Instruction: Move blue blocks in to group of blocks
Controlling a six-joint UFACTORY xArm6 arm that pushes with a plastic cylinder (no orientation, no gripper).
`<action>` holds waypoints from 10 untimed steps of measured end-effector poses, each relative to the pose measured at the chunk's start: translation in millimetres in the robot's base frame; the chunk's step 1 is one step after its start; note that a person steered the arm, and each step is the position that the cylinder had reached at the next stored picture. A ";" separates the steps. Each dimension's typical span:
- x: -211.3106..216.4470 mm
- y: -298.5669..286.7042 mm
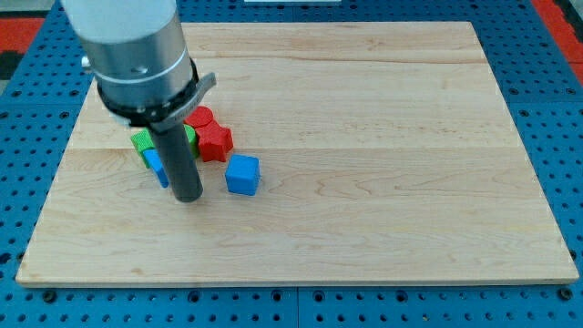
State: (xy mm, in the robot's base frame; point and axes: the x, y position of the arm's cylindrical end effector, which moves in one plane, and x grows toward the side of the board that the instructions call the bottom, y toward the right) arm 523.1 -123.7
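— Where are the blue blocks found?

— A blue cube (pixel 242 174) is seen lying alone on the table (pixel 383 137), just right of my tip (pixel 188 196) and slightly apart from the cluster. A second blue block (pixel 155 166) is seen at the near left edge of the cluster, largely hidden behind the rod, so its shape cannot be made out.

— What is the cluster made of?

— Two red blocks (pixel 209 133) are packed together on its right, and green blocks (pixel 143 141) are glimpsed on its left, partly covered by the arm.

— And my tip?

— It is set on the wood between the two blue blocks, just beside the hidden one. No jaws are carried, so their state cannot be told.
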 end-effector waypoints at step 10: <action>-43.4 39.6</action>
State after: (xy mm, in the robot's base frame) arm 479.7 -84.1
